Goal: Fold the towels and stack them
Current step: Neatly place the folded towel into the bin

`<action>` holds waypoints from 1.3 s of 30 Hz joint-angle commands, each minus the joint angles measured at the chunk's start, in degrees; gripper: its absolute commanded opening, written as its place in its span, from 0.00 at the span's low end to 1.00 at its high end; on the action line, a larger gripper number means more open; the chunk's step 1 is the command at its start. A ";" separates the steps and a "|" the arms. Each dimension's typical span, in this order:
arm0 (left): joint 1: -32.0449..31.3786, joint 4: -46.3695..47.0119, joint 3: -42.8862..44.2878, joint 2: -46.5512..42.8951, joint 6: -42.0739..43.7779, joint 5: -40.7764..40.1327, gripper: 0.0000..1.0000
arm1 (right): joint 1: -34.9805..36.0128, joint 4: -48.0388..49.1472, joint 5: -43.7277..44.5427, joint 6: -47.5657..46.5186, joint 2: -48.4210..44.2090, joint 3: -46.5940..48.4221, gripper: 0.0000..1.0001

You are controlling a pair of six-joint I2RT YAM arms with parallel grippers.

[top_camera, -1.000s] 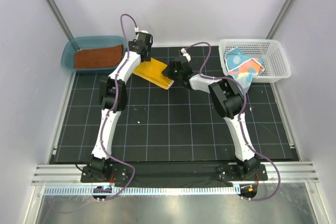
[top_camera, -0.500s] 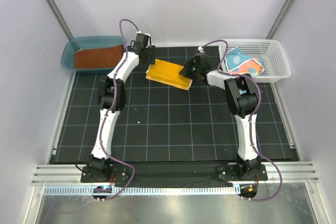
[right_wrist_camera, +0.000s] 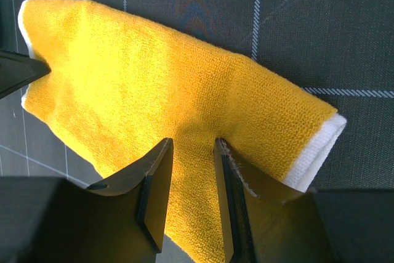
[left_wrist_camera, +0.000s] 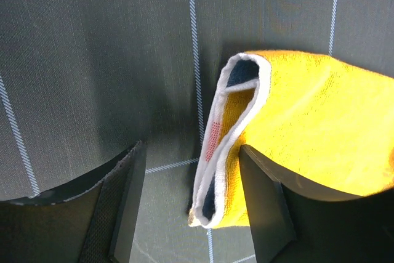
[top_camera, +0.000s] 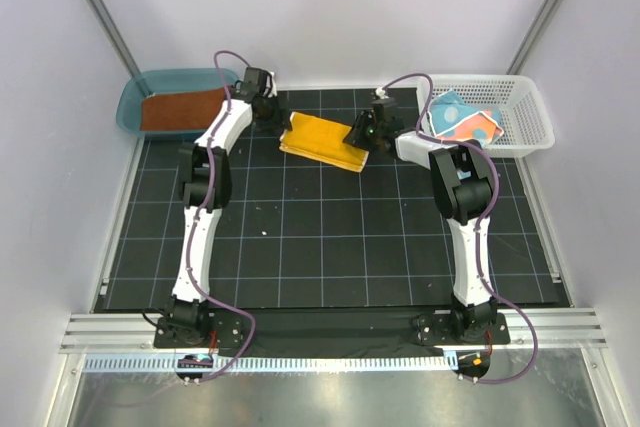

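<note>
Far on mat (top_camera: 300, 247), yellow towel (top_camera: 322, 142) lies folded between both grippers. Right gripper (right_wrist_camera: 192, 143) nearly closed, pinching cloth near one end. Left gripper (left_wrist_camera: 191, 149) wide apart, holding nothing, straddling looped end.

Step likely: grip both ends, carry to stack. To do well: left closes over all layers; lift level; fold kept shut.

Count: three towels seen:
- yellow
- rust towel (top_camera: 180, 112) in tub (top_camera: 135, 97)
- spotted towel (top_camera: 462, 125) in basket (top_camera: 530, 107)

One tub, one basket.

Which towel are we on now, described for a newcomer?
On the black gridded mat, look near the far edge, midway between the teal tub and the white basket. It's the folded yellow towel, the only cloth lying on the mat itself.
</note>
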 commanded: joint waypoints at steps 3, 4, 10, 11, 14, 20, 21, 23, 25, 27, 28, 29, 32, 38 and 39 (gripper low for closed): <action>-0.27 -5.15 1.74 1.20 0.46 2.09 0.63 | -1.54 -9.09 1.76 -2.58 -0.15 -0.54 0.41; -0.45 -6.46 1.83 1.38 1.07 2.26 0.63 | -1.54 -9.27 1.58 -2.58 -0.06 -0.54 0.41; -1.59 -10.33 3.41 3.92 1.51 4.46 0.61 | -1.72 -9.62 1.67 -2.93 0.20 -0.27 0.41; -1.85 -10.60 3.76 4.19 1.86 4.38 0.62 | -1.63 -9.62 1.58 -2.85 0.20 -0.27 0.41; -2.56 -11.39 4.38 5.33 1.52 4.81 0.61 | -1.98 -9.62 1.32 -2.76 0.21 -0.36 0.41; -3.44 -12.45 5.08 6.39 1.07 5.87 0.61 | -1.89 -9.18 0.71 -2.50 0.03 -0.62 0.41; -3.70 -12.80 5.17 6.30 1.07 5.78 0.61 | -1.89 -9.09 0.62 -2.49 0.03 -0.54 0.41; -3.79 -12.89 5.17 6.57 0.90 5.61 0.59 | -1.89 -9.18 0.44 -2.49 -0.15 -0.54 0.41; -3.96 -13.15 5.08 6.57 0.55 5.69 0.54 | -1.89 -9.18 0.62 -2.49 -0.32 -0.45 0.41; -4.05 -13.07 5.08 6.39 0.55 5.78 0.48 | -1.89 -9.18 0.70 -2.58 -0.32 -0.54 0.41; -4.23 -12.98 5.00 6.30 0.46 5.87 0.45 | -1.89 -9.27 0.70 -2.58 -0.32 -0.45 0.41; -4.32 -12.80 5.17 6.30 0.28 6.13 0.41 | -1.89 -9.18 0.70 -2.58 -0.32 -0.45 0.41; -4.67 -12.80 5.70 6.21 0.20 6.31 0.33 | -1.89 -9.09 0.53 -2.58 -0.23 -0.45 0.41; -5.28 -12.02 6.14 5.51 0.02 5.53 0.02 | -1.98 -8.92 0.44 -2.67 -0.50 -0.54 0.41; -5.46 -11.49 5.96 5.16 0.02 2.82 0.00 | -1.89 -8.74 0.18 -2.58 -0.67 -0.54 0.41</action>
